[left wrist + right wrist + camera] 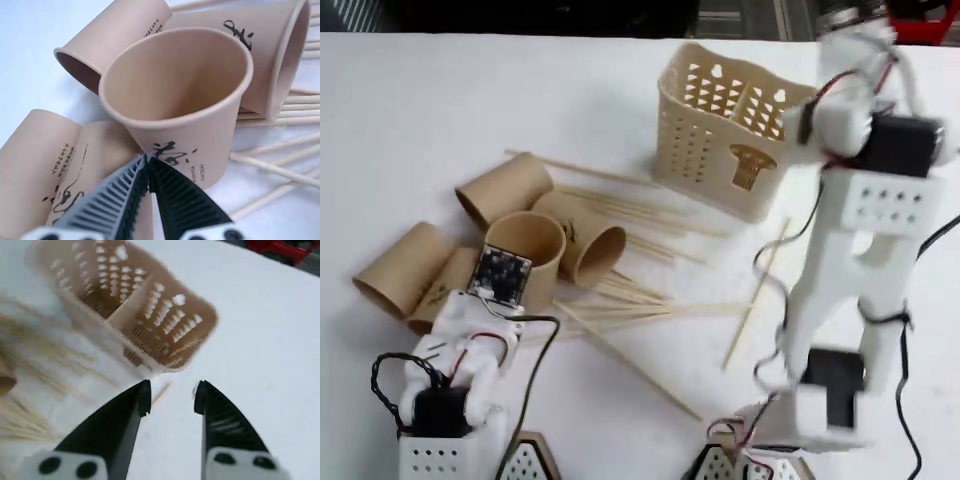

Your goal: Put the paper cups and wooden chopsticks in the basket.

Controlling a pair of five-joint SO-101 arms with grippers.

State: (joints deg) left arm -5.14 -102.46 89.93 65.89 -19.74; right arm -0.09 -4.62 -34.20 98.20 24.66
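Brown paper on the left of the white table [410, 110]: five paper cups [505, 190] bunched close, four of them on their sides, mouths turned various ways. In their midst the upright cup [527, 243], mouth up, empty. Below it in the high view the left arm [470, 330], its wrist camera board overlapping the cup's near side. Left gripper [146, 161] pressed together, ribbed fingers [107, 200] meeting tip to tip, tips right against the outer wall of the upright cup, low down, with a lying cup just beside.

Further right, pale wooden chopsticks [630, 300] strewn loose across the table, some running close beside or behind the lying cups, most fanned out between cups and basket. One stray stick [757, 295] apart from the rest, near the right arm [850, 270].

Behind the chopsticks, toward the table's far edge, the cream basket [720, 130]: upright, perforated walls, a divider splitting it into two compartments.

At the far right the right arm, raised high alongside the basket. Right gripper [171, 399] spread apart, bare table showing between the black fingers, hanging just beside the basket's corner.
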